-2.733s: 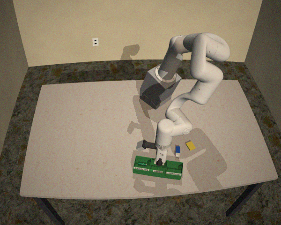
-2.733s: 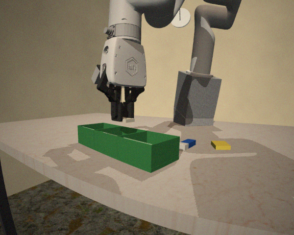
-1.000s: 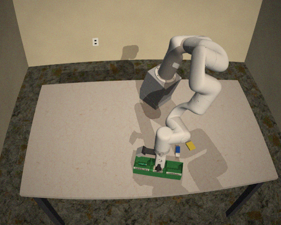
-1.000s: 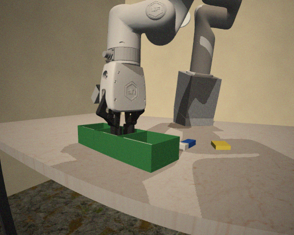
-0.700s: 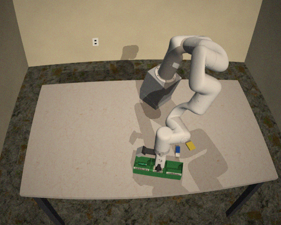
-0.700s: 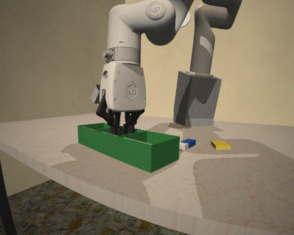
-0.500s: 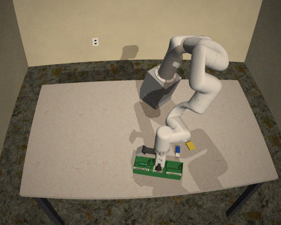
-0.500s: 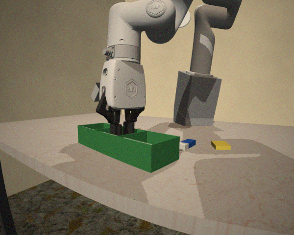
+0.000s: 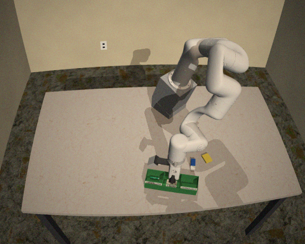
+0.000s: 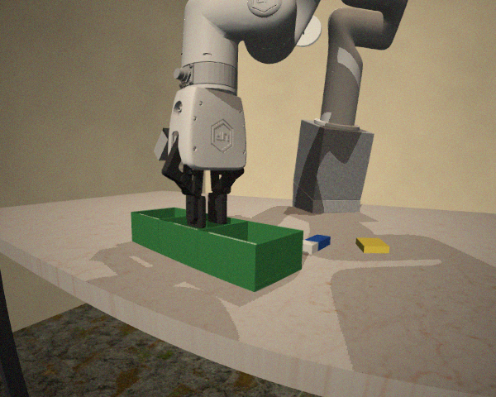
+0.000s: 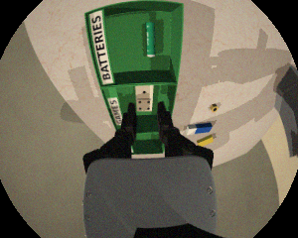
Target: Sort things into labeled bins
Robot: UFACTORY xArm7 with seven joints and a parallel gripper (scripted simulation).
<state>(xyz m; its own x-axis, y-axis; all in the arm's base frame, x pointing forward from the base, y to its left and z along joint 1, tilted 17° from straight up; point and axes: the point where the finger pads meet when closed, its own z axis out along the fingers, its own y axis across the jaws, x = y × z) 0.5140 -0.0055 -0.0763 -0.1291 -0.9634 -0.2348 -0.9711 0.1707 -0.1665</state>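
A green bin with three compartments (image 9: 171,181) stands near the table's front edge; it also shows in the exterior view (image 10: 216,246) and the wrist view (image 11: 139,59). The far compartment in the wrist view is labelled BATTERIES and holds a green battery (image 11: 149,39). My gripper (image 10: 206,213) points straight down with its fingertips dipped into the middle compartment. The fingers stand apart. A small white-grey thing (image 11: 144,101) lies on the floor of that compartment between them, not gripped. The middle label reads GAMES.
A blue-and-white block (image 9: 192,163) and a flat yellow block (image 9: 207,157) lie on the table just behind the bin's right end; both also show in the exterior view, the blue-and-white block (image 10: 317,243) and the yellow block (image 10: 371,245). The arm's grey base (image 9: 171,97) stands further back.
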